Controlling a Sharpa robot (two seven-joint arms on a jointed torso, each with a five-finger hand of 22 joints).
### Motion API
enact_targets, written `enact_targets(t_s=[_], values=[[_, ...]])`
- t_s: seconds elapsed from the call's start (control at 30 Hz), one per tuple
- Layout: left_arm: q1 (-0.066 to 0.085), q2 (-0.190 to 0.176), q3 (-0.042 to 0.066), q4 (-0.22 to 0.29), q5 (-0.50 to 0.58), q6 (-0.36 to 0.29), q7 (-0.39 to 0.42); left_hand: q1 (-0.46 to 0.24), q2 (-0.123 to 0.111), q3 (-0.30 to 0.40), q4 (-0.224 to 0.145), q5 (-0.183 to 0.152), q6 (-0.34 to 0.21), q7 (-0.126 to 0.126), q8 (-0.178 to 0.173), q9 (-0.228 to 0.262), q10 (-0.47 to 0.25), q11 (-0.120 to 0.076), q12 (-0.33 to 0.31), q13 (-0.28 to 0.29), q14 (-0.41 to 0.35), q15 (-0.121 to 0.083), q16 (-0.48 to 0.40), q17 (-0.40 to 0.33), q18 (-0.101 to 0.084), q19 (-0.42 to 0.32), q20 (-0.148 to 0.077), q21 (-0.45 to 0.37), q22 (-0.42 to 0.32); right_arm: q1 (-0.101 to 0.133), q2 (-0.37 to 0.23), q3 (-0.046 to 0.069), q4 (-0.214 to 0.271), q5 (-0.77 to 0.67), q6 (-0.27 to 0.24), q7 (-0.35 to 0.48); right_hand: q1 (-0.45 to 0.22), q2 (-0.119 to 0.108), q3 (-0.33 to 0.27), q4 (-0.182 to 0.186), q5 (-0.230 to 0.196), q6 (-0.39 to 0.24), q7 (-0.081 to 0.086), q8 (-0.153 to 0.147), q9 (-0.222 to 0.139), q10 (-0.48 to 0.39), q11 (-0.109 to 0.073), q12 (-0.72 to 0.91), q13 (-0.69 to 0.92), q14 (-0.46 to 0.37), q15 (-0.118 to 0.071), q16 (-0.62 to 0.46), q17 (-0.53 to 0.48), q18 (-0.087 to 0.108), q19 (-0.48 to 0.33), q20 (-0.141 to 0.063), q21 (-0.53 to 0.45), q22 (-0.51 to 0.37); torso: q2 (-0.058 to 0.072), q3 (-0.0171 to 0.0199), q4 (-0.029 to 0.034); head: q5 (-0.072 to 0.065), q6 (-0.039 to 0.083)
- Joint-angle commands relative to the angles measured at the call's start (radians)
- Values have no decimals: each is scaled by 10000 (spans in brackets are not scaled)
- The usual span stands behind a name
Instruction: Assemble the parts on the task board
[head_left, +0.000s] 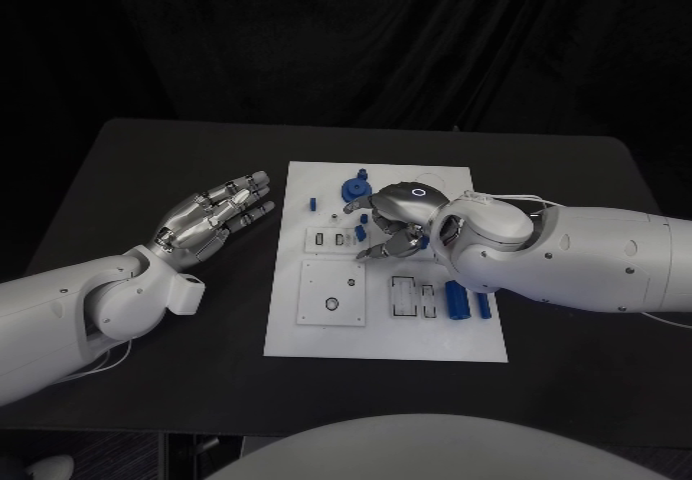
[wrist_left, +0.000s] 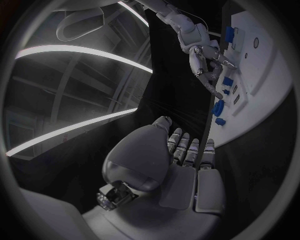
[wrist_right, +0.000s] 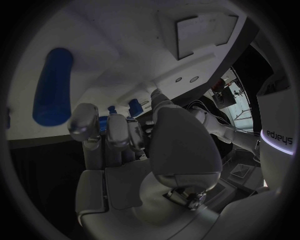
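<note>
My right hand (head_left: 400, 222) hovers over the task board (head_left: 378, 335), fingers (head_left: 372, 249) curled down among the small blue parts (head_left: 352, 191) near its middle; I cannot tell whether they grip one. My left hand (head_left: 214, 217) rests flat and empty on the tabletop (head_left: 173, 160), out of the way beside the board.

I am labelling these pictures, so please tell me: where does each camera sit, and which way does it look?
Head view: on the robot's head, looking down at the table and board; both arms show.
Left wrist view: behind the left hand, facing the board's edge and the right hand.
Right wrist view: behind the right hand, close over the board, a blue part near.
All three share the board.
</note>
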Motion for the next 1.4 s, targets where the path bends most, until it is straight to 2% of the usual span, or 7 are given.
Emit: enact_targets(t_s=[0.03, 0.23, 0.6, 0.87, 1.17, 1.33, 1.4], values=[[-13, -36, 8, 68, 5, -61, 212, -117, 7, 81, -8, 44, -20, 54, -15, 3, -24, 75, -1, 9, -21, 18, 11, 6, 135, -36, 46, 7, 0, -14, -142, 9, 229, 72, -1343, 836, -297, -264, -289, 21, -18, -432, -55, -200, -236, -34, -99, -46, -35, 43, -90, 150, 152, 28, 73, -105, 191, 1301, -2, 1, -8, -19, -1], [-12, -115, 10, 221, -555, -827, 567, -226, -404, 212, -185, -172, 206, 100, 65, 34, 86, 109, 121, 28, 69, 91, 82, 26, 168, 90, 177, 92, 41, 104, -482, 14, 621, 395, -2500, 1562, -561, -444, -660, 29, -7, -769, -107, -385, -463, -65, -150, -85, -76, 174, -142, 464, 496, -32, 209, -159, 528, 1415, 2, 11, -16, -20, -1], [265, -497, 13, 1091, -1747, -2502, 461, 156, -809, 629, 282, -129, 878, 315, 215, 86, 1184, 643, 1287, 198, 2770, 717, 2741, 503, 148, 1681, 744, 1097, 432, 1162, -1469, 6, 1148, 1298, -3442, 2587, 405, 1179, 226, -124, 1301, 1967, 39, 503, -35, 402, -51, 229, 463, 349, -68, 829, 897, -142, 481, -94, 1190, 1584, -82, 41, -39, 297, -1], [828, -294, 14, 1178, -2700, -2249, -768, -760, -1191, 596, 899, -1190, 3052, 415, 976, 347, 2994, 1393, 3098, 518, 4549, 1070, 4961, 880, -145, 4837, 804, 3010, 1157, 1350, -1855, 0, 911, 1616, -3001, 2536, 747, 1349, 309, -142, 1573, 2335, 66, 577, -75, 529, -43, 314, 615, 392, -69, 913, 995, -175, 544, -94, 1387, 1631, -379, 163, -60, 433, -1], [1083, 368, 14, 809, -4256, -1864, -2319, -1108, -978, -133, 881, -1387, 3350, 560, 1797, 340, 4228, 1156, 5343, 1834, 5575, 661, 7504, 1750, 83, 6842, 610, 4020, 1571, 1238, -1863, -3, 238, 2018, -2770, 2492, 1001, 1504, 391, -128, 2417, 3120, 212, 907, 73, 809, 38, 491, 923, 526, -27, 1146, 1250, -241, 693, -75, 1774, 1715, -872, 366, -250, 742, -1], [1112, 850, 13, 199, -4461, -1314, -2176, -3299, -710, -1693, 941, -4702, 3882, 761, 2508, 467, 4733, 839, 6712, 3101, 5796, 379, 8921, 2618, 122, 7452, 351, 4607, 1911, 1194, -1851, -4, 26, 2180, -2671, 2457, 1058, 1549, 422, -130, 2613, 3291, 275, 993, 109, 896, 82, 545, 1016, 556, 2, 1198, 1309, -255, 724, -55, 1858, 1732, -1181, 561, -368, 749, -1], [1110, 1027, 12, -147, -4421, -1028, -1810, -3708, -623, -2024, 882, -4902, 3939, 656, 2648, 543, 4727, 836, 6748, 3208, 5640, 365, 8807, 2604, 107, 7353, 346, 4534, 1886, 1167, -1804, -4, -62, 2215, -2622, 2448, 1069, 1556, 428, -133, 2622, 3299, 280, 996, 110, 904, 85, 551, 1025, 558, 4, 1196, 1307, -257, 727, -53, 1868, 1734, -1219, 613, -405, 753, -1]])
